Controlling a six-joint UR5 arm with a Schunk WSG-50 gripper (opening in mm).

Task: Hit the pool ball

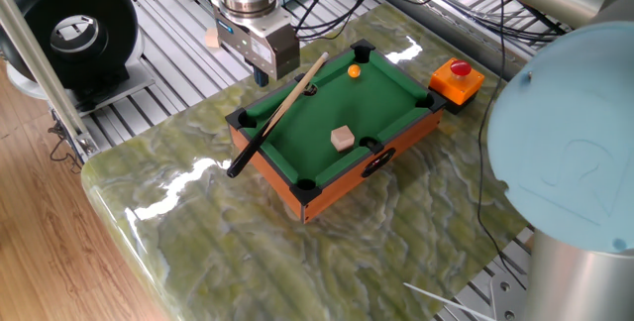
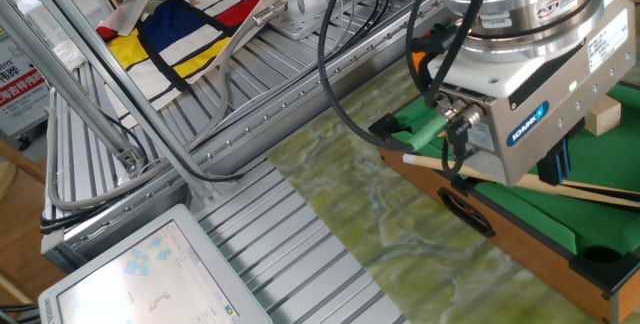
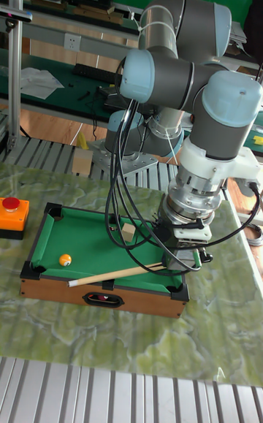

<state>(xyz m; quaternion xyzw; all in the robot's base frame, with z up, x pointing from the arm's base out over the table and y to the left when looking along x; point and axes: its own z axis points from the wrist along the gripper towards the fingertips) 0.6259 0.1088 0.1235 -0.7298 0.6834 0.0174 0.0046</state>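
The pool ball (image 1: 354,70) is a tiny orange sphere on the green felt of the small pool table (image 1: 400,75), near a far corner pocket; it also shows as the ball (image 3: 65,260). A wooden cue (image 1: 282,106) lies slanted along the table's left rail, its dark butt hanging past the corner. My gripper (image 1: 265,64) hangs just behind that rail, close to the cue's middle. In the other fixed view its dark fingers (image 2: 553,165) stand right above the cue (image 2: 520,179). Whether they touch it or how far apart they are is unclear.
A tan wooden cube (image 1: 343,139) sits on the felt near the front rail. A red button on an orange box (image 1: 458,77) stands beside the table's right end. Cables and slotted aluminium rails (image 2: 300,264) lie past the marble slab's edge.
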